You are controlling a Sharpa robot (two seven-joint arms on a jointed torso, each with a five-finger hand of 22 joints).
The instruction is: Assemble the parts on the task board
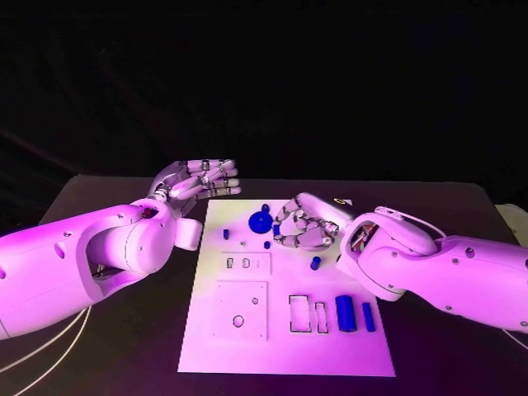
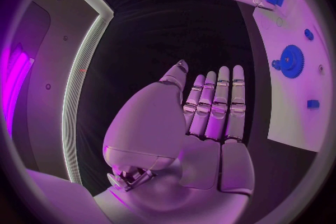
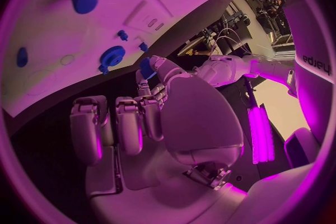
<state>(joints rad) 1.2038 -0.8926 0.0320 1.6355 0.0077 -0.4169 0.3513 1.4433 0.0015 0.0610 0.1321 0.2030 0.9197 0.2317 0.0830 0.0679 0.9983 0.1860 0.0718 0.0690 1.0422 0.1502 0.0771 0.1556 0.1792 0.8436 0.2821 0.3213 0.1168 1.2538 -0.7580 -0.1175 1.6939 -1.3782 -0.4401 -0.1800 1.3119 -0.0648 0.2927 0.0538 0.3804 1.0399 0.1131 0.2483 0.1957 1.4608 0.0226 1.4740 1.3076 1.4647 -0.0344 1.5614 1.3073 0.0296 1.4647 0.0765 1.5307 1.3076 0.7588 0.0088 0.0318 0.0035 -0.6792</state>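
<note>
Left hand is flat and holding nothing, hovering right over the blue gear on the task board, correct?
Not quite. The left hand is flat and holds nothing, but it hangs over the dark table beside the task board, not over the blue gear. The head view shows it off the board's edge.

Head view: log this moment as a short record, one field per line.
board: white task board in the middle of the black table
gear: blue, on the board's far part
blocks: two blue upright parts near the board's right edge
left hand: off the board past its far left corner, fingers straight, holding nothing
right hand: over the board beside the gear, pinching a small blue part
</note>
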